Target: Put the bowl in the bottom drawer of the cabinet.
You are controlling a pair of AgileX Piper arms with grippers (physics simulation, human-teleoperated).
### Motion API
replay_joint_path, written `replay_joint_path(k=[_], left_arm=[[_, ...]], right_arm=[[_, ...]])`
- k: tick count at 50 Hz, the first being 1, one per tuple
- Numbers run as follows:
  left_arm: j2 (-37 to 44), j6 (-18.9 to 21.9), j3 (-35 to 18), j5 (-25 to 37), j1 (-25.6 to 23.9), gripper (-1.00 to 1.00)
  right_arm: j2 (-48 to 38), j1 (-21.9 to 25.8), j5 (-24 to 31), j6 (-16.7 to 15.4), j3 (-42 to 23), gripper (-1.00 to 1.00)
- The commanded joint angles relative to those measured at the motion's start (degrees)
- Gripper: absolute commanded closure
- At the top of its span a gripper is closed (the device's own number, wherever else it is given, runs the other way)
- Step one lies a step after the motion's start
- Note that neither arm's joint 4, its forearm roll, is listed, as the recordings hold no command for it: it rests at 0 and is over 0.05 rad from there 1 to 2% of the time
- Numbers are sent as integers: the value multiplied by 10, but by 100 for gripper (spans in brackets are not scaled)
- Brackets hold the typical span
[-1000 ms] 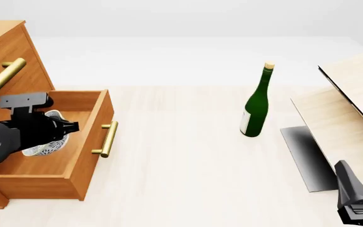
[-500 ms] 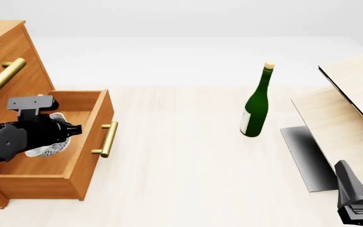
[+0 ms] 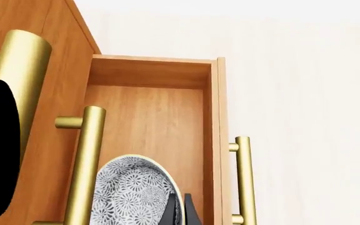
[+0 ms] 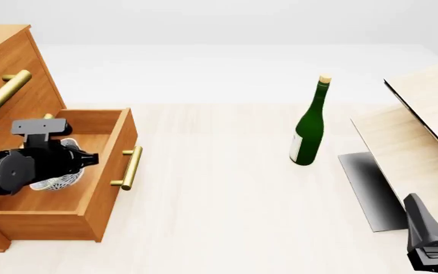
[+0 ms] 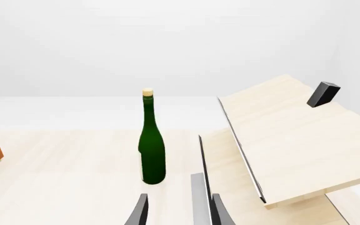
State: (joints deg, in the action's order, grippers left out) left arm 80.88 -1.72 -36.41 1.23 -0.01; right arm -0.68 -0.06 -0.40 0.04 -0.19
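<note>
The cabinet [image 4: 6,57] stands at the far left with its bottom drawer [image 4: 44,220] pulled out. Inside the drawer is the white speckled bowl [image 4: 57,181], mostly hidden behind my left arm in the front view. My left gripper [image 4: 82,161] reaches into the drawer from above. In the left wrist view the bowl [image 3: 127,192] is tilted over the drawer floor [image 3: 155,117], and the left gripper [image 3: 178,208] is shut on its rim. My right gripper [image 4: 432,245] rests near the front right corner, open and holding nothing [image 5: 180,213].
A green wine bottle [image 4: 308,134] stands upright mid-table, right of the drawer. Slanted pale wood boards [image 4: 424,114] on a grey base [image 4: 371,188] fill the right side. Brass handles stick out from the upper drawers [image 4: 4,91] and the bottom drawer front [image 4: 130,167].
My left gripper has sunk lower into the drawer and moved slightly right, taking the bowl down with it. The right arm has not moved.
</note>
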Motion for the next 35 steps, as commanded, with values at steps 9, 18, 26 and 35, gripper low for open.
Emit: replay_joint_path(k=[9,18,26,35], left_arm=[[26,8,-1,-23,4,100],[21,11,-1,-24,7,100],[10,-10,1,-29,7,-100],[-9,4,26,-60,34,-100]], right_arm=[[0,0,0,0,0,-100],[0,0,0,0,0,-100],[0,0,0,0,0,-100],[0,0,0,0,0,-100]])
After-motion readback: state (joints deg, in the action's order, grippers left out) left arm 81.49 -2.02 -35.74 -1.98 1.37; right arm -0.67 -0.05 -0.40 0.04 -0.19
